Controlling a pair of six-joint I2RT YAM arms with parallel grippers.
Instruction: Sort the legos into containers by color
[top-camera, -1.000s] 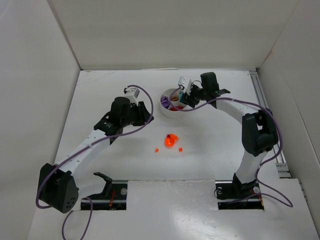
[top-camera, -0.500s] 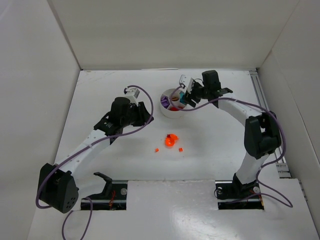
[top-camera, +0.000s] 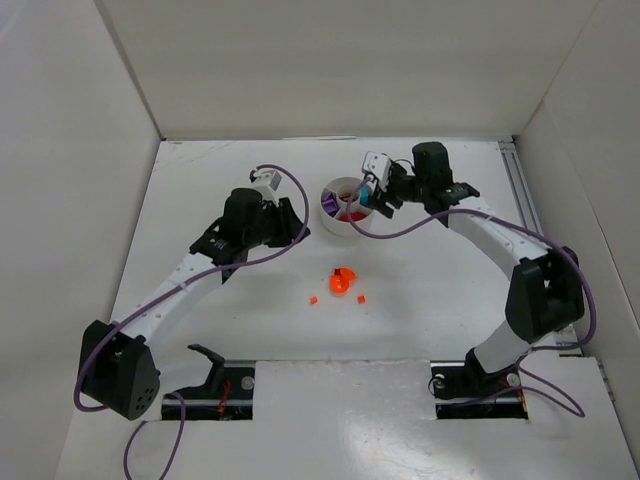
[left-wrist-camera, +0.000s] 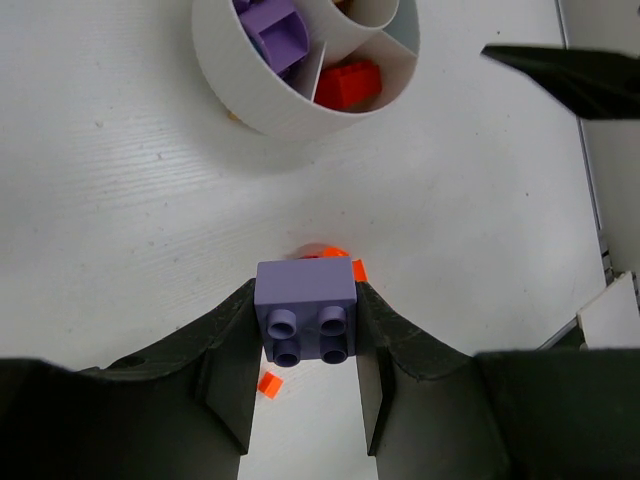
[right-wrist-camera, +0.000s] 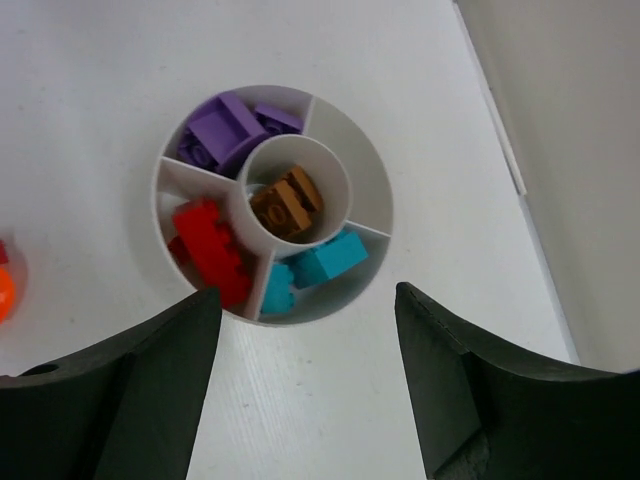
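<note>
The round white dish (top-camera: 330, 226) stands at the table's back middle. In the right wrist view its (right-wrist-camera: 386, 215) sections hold purple bricks (right-wrist-camera: 222, 130), a red brick (right-wrist-camera: 210, 250) and teal bricks (right-wrist-camera: 322, 263); a brown brick (right-wrist-camera: 287, 201) lies in the centre well, and one section is empty. My left gripper (top-camera: 290, 224) is left of the dish, shut on a lilac brick (left-wrist-camera: 306, 310) held above the table. My right gripper (top-camera: 378, 193) is open and empty above the dish's right rim. Small orange pieces (top-camera: 343, 281) lie on the table in front of the dish.
White walls enclose the table on three sides. A metal rail (top-camera: 530, 215) runs along the right edge. In the left wrist view, tiny orange bits (left-wrist-camera: 267, 382) lie under and beside the held brick, and the dish wall (left-wrist-camera: 262, 102) is just ahead.
My right arm has swung right and towards the front, with its gripper now over the dish's right rim. My left gripper has edged slightly towards the dish with the lilac brick.
</note>
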